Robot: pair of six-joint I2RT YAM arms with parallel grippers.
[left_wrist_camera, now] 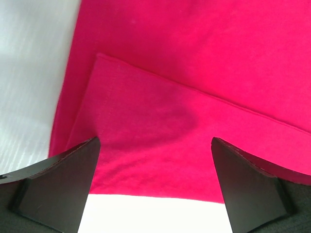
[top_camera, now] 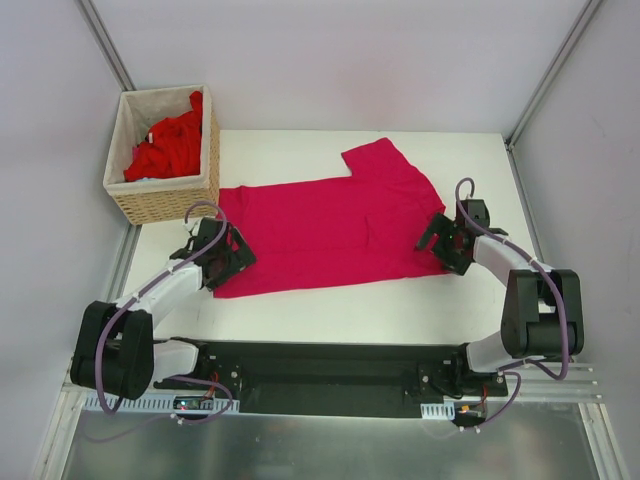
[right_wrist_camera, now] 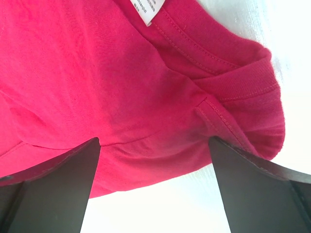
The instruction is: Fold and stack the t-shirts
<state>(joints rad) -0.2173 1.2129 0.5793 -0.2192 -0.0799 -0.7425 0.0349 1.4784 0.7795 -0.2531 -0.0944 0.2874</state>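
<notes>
I see the magenta-crimson short-sleeved cloth t-shirt (top_camera: 330, 225) lying flat in the middle of the white table (top_camera: 330, 310). Its long axis runs from the left side to the right side, hem to the left and neck to the right, and one sleeve points toward the far edge. That axis sets up the next move, because each arm sits at its own end of the cloth. The left gripper (top_camera: 222, 250) is low over the shirt's near-left hem corner with its jaws spread wide. In its wrist view the near edge of the cloth runs straight across between the fingers, and a second layer seems to lie on top there. The right gripper (top_camera: 440, 240) is just as wide apart at the neck end, with the ribbed collar (right_wrist_camera: 243, 87) and the white neck label (right_wrist_camera: 148, 9) directly ahead of it. Neither one is pinching cloth. I judge each arm to be nearest the end it should take, so the fold would go across the short way. The brighter red shirts (top_camera: 170, 145) are in the woven wicker basket (top_camera: 170, 205) at the far-left corner, close to the left arm and well apart from the right one.
</notes>
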